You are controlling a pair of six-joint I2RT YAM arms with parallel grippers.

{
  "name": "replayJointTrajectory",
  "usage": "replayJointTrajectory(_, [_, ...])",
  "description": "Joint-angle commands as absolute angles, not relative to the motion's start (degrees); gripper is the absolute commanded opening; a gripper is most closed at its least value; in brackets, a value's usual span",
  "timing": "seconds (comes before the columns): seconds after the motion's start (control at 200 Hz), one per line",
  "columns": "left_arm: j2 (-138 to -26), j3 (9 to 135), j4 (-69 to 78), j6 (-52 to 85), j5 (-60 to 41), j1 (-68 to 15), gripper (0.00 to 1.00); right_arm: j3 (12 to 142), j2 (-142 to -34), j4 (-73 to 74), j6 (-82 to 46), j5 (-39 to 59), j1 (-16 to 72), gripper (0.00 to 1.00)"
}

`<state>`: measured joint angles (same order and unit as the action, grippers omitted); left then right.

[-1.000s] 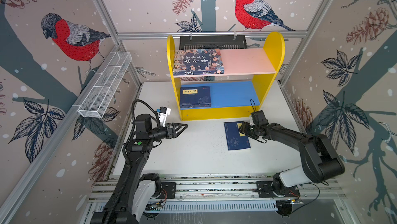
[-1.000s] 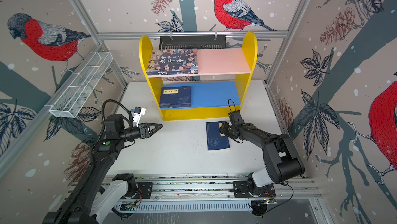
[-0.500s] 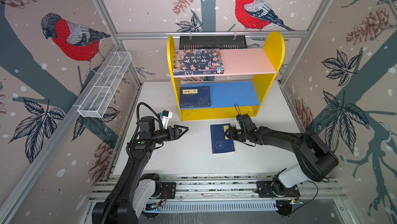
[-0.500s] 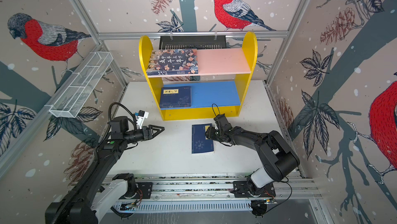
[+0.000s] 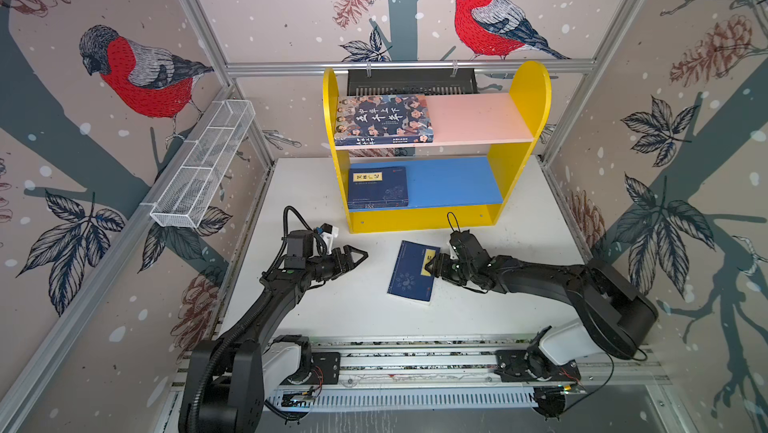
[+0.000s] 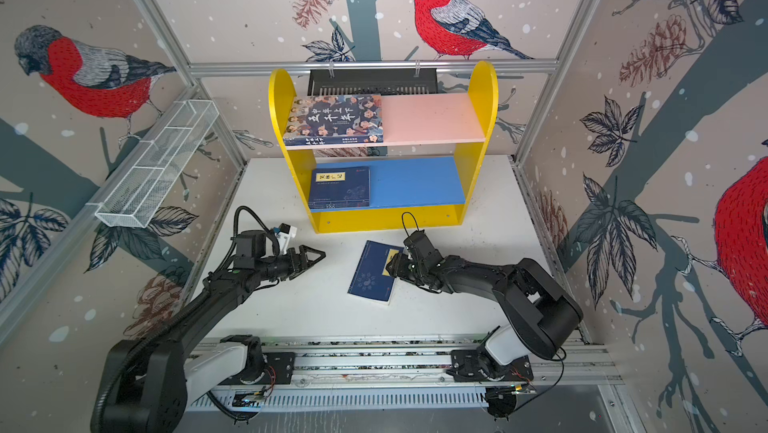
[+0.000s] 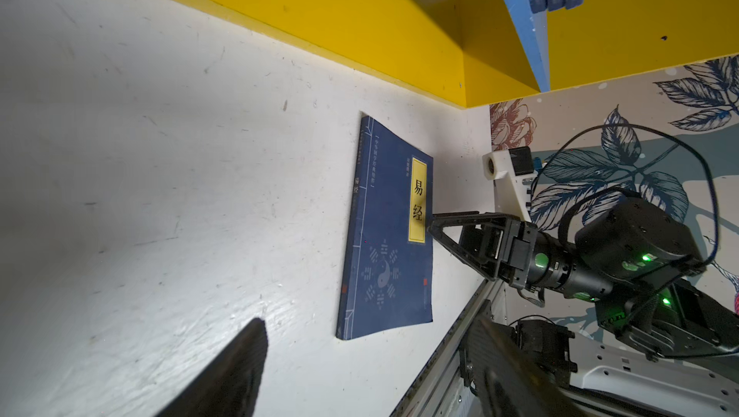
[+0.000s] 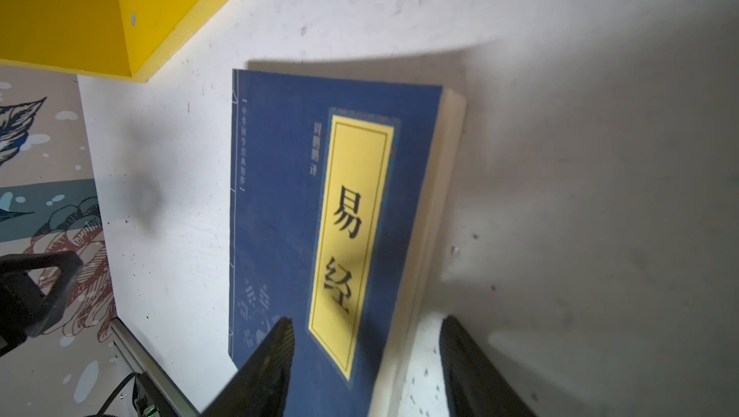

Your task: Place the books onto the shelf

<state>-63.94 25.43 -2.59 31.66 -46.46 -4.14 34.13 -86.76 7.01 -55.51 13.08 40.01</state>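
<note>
Here we are seeing bird-print walls [image 5: 137, 73] around a white counter [image 5: 519, 285], one navy book [image 5: 409, 277] lying before the shelf [image 5: 530, 82] holding the other books [image 5: 377, 186]. The left gripper [image 5: 363, 253] and right gripper [image 5: 430, 265] jaws are standing open.

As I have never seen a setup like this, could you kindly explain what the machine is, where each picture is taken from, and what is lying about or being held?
These are two robot arms mounted at the front of a white table, meant to put books onto the yellow shelf. Two pictures look down from above. The other two come from a camera on each arm's wrist. A large book with faces lies on the pink board. Navy books lie stacked on the blue board. One more navy book lies flat on the table. The right arm has its open jaws at that book's edge, one jaw over the cover and one beside the pages. The left arm holds nothing, jaws open.
</note>
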Motion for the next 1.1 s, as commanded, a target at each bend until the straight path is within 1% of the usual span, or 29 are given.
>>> replayJointTrajectory(0.0, [-65.9, 25.4, 1.9, 32.1, -46.3, -4.4, 0.8, 35.1, -88.7, 3.7, -56.1, 12.6, 40.1, 0.61])
replayJointTrajectory(0.26, [-70.4, 24.5, 4.3, 33.0, -45.9, -6.4, 0.8, 38.1, -92.0, 8.0, -54.3, 16.7, 41.6, 0.6])
replayJointTrajectory(0.62, [-72.7, 21.7, 8.9, 33.5, -44.5, -10.0, 0.8, 41.1, -95.5, 10.2, -50.7, 21.3, 44.2, 0.6])
replayJointTrajectory(0.886, [-77.4, 22.1, 10.2, 33.7, -46.3, -13.4, 0.8, 41.2, -95.7, 9.9, -51.8, 19.1, 44.3, 0.6])
replayJointTrajectory(1.091, [-78.5, 22.3, 11.9, 35.0, -47.9, -16.5, 0.8, 38.5, -92.2, 8.1, -53.9, 16.0, 43.5, 0.6])
